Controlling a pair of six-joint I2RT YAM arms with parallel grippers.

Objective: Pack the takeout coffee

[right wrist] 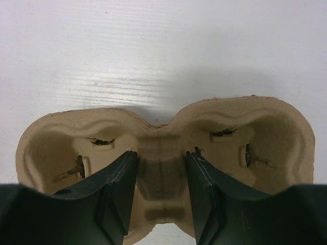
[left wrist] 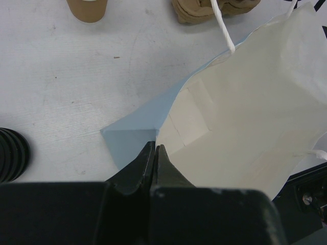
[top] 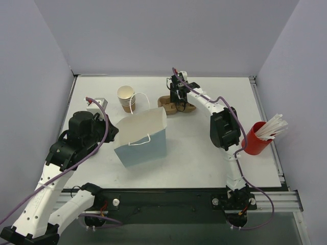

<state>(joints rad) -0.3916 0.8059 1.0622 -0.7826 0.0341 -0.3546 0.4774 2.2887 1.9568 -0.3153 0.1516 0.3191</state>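
Observation:
The brown moulded-pulp two-cup tray (top: 176, 105) lies on the table at the back centre, both hollows empty (right wrist: 163, 127). My right gripper (top: 179, 101) is down over it, one finger in each hollow, jaws closed against the tray's middle ridge (right wrist: 161, 158). No lidded coffee cups are in view. A light blue paper bag (top: 142, 139) with a cream inside stands open mid-table. My left gripper (top: 113, 132) is shut on the bag's left rim corner (left wrist: 156, 148). The tray's edge also shows at the top of the left wrist view (left wrist: 204, 10).
A stack of lidless tan cups (top: 126, 98) stands left of the tray and behind the bag. A red cup of white straws (top: 256, 139) stands at the right edge. A stack of black lids sits at the far left.

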